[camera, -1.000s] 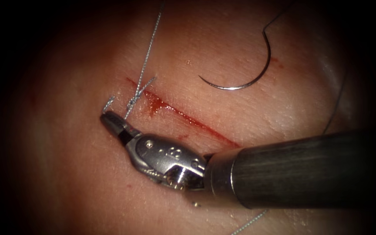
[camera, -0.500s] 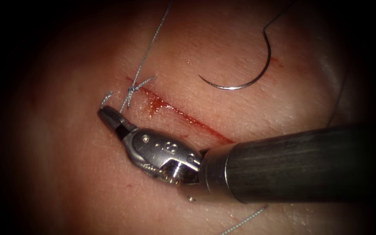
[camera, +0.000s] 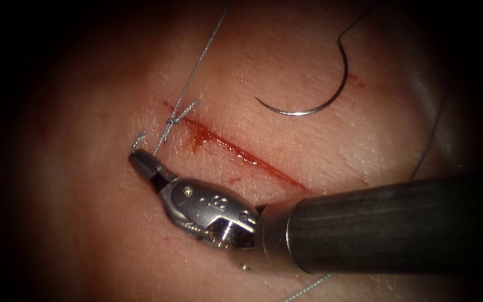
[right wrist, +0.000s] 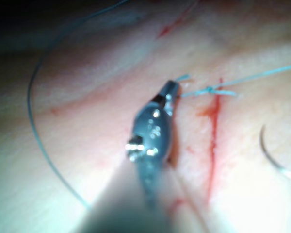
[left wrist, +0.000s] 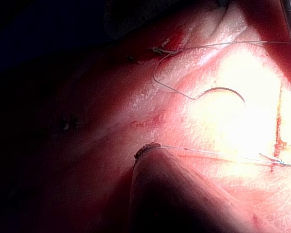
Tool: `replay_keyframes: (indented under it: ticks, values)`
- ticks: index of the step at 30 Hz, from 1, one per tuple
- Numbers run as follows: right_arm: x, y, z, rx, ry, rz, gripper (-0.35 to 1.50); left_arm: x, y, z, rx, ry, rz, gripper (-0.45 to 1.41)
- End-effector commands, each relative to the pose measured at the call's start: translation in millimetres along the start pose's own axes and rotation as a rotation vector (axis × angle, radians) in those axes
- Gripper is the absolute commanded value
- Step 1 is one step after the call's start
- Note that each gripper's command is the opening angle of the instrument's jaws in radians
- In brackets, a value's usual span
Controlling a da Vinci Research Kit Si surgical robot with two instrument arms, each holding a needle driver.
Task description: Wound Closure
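**Knot barely shifts as the right tool holds the thread**

Only small changes show over the last second. In the endoscope view the right tool [camera: 141, 160], coming in from the right of the frame, keeps its jaws pressed together on the short end of the thread [camera: 139, 137] left of the cut [camera: 236, 151]. The knot [camera: 171, 121] sits at the cut's upper-left end and has hardly moved; the long strand tilts a little further right toward the top of the frame. The needle [camera: 320, 106] lies free on the tissue [camera: 308, 50] at upper right, unheld and unmoved. By my reading, the knot is being snugged rather than a new stitch begun.
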Motion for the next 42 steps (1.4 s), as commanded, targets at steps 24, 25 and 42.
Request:
replay_keyframes:
  ticks: [24, 25, 42]
  values:
    - [6.0, -4.0, -6.2, 0.177, -0.014, -0.082, 1.09, -1.6, 6.0, -8.3, -0.077, 0.026, 0.035, -0.45]
    - [6.9, -4.1, -6.8, 0.182, -0.012, -0.099, 1.13, -1.5, 6.4, -9.2, -0.078, 0.027, 0.034, -0.45]
    - [11.2, 1.9, -8.2, 0.116, 0.006, -0.122, 1.16, 3.7, 9.8, -21.4, -0.098, 0.109, 0.028, -0.45]
